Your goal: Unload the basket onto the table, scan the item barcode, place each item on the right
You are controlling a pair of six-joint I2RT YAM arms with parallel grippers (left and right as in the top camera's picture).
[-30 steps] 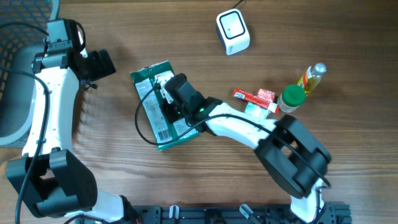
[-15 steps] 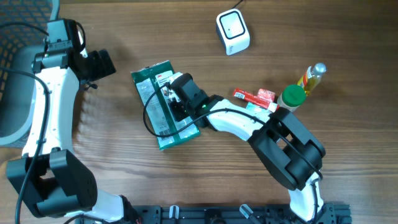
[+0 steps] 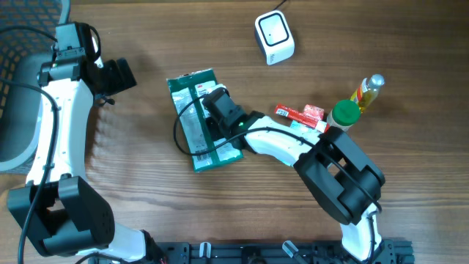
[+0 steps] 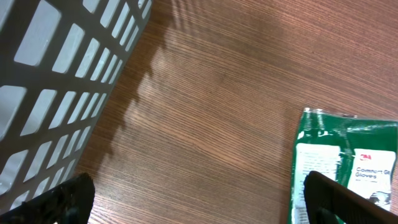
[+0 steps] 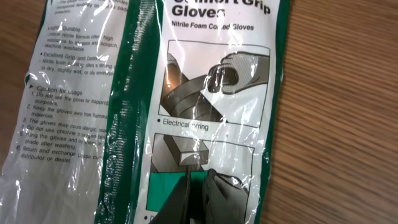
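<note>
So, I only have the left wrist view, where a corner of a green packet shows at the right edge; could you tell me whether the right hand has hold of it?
Observer: No. The right hand is shut, with its tips on the glove packet.
Operator: Thank you. Where is the scanner, please?
Observer: The white scanner stands apart from the packet, farther out on the table and toward the robot's right.
Operator: Is anything else lying near it?
Observer: A red packet, a green-capped bottle and a yellow bottle sit together, off to the glove packet's right.
</note>
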